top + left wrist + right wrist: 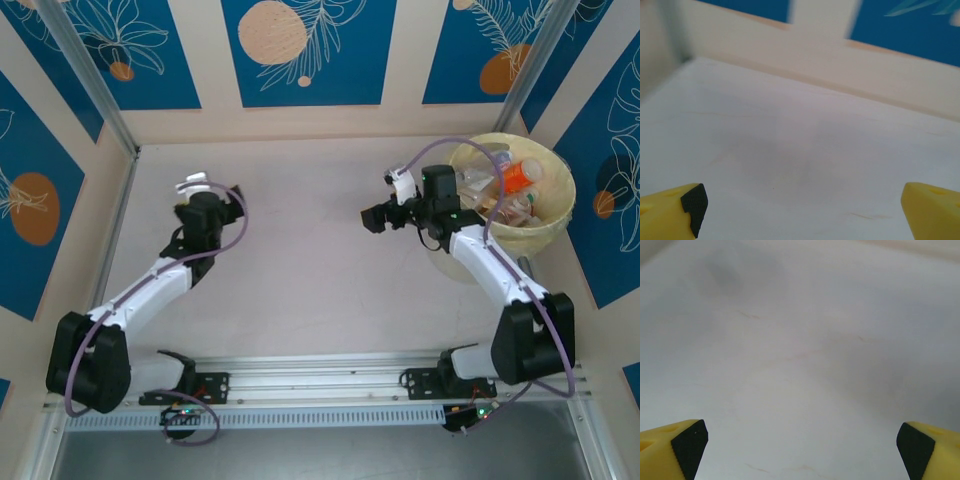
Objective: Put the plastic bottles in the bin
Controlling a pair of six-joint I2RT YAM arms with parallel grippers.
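Checking for stragglers before calling it done: I'd scan the counter point(300, 260) slowly and keep my right arm off the tub's rim. The bin point(548, 232) sits in the far right corner. The plastic bottles point(518, 178) I can see all lie inside it, an orange one among them. By my read the task is finished or close to it. My left gripper point(212, 188) hovers over the far left of the counter, jaws spread wide, holding nothing. My right gripper point(386, 200) hangs just left of the bin, equally wide, empty, touching nothing.
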